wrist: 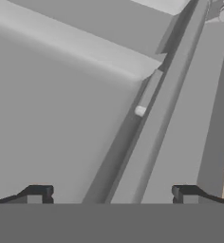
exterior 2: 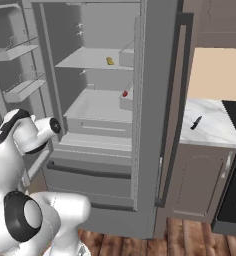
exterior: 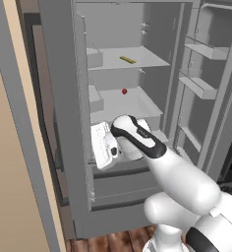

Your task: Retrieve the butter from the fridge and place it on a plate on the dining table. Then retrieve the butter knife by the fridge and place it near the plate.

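The fridge (exterior: 64, 113) stands with its doors open. The butter (exterior: 127, 59), a slim yellow stick, lies on the upper shelf, and the right base view has the butter (exterior 2: 110, 61) there too. My white hand (exterior: 104, 144) hangs low in front of the fridge's bottom shelf, well below the butter and to its left. In the hand view my gripper (wrist: 111, 193) is open, its dark fingertips (wrist: 38, 192) wide apart with nothing between them, facing grey fridge panels. The butter knife (exterior 2: 196, 122) lies on the marble counter right of the fridge (exterior 2: 155, 100). The plate and dining table are out of view.
A tiny red round item (exterior: 124, 91) sits on the middle shelf. Door bins (exterior: 201, 83) line the open right door. Grey lower drawers (exterior 2: 90, 175) lie under the shelves. A dark stove (exterior 2: 235, 165) borders the counter (exterior 2: 215, 130) on the right.
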Motion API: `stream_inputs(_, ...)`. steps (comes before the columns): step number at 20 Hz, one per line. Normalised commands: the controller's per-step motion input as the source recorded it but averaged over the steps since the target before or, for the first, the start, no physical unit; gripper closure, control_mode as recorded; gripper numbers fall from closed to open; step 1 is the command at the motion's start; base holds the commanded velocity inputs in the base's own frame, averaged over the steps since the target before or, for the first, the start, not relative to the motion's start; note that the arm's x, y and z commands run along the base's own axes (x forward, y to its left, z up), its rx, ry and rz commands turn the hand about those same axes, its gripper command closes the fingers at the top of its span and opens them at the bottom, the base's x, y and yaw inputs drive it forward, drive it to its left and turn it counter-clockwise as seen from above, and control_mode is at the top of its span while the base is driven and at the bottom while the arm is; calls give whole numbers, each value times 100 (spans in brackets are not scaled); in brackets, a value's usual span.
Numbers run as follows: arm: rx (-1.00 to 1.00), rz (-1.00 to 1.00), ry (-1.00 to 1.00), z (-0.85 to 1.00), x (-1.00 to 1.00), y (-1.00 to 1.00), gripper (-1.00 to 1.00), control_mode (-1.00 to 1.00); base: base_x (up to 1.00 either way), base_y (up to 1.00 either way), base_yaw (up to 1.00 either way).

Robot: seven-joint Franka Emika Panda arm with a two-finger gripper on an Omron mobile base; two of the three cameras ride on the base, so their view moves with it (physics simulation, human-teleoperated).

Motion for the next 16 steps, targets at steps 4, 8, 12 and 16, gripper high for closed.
stream_inputs(4,0,0,8,29,-4,-19,-100,-100,0,0,0)
stream_inputs(8,0,0,9,19,-2,-41,-100,-100,0,0,0)
stream_inputs(12,0,0,8,11,-15,-24,-100,-100,0,0,0)
stream_inputs(16,-1,0,2,3,-12,-36,-100,-100,0,0,0)
